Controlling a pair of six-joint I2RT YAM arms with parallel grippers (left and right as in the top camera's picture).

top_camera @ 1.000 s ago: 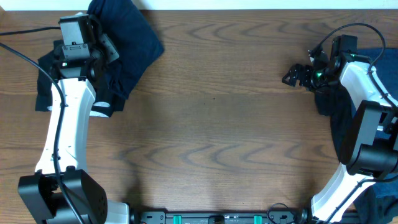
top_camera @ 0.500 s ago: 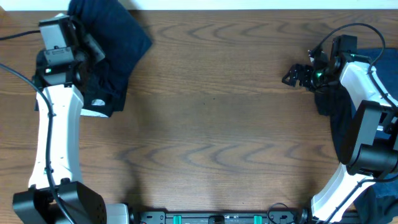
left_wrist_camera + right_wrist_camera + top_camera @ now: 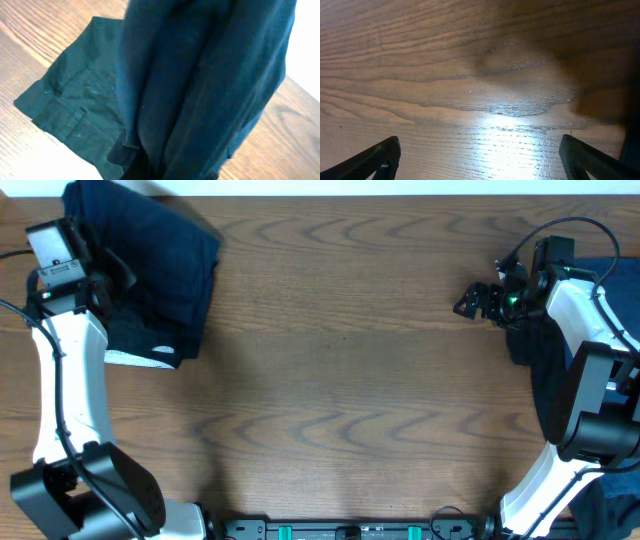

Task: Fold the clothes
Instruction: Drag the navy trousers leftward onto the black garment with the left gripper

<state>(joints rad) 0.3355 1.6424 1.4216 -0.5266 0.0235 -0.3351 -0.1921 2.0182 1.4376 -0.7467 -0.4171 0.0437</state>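
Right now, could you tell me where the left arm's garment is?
Overhead view: the garment lies at the table's far left corner, right beside the left arm.

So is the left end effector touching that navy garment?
Touching. The left wrist view shows the navy garment gathered right at the left end effector and hanging from it, above a flat dark garment.

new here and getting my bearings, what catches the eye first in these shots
A dark navy cloth heaped at the table's far left corner, with the left hand shut in its folds. On the right, the right hand hangs wide open over bare wood, more dark cloth beneath its arm.
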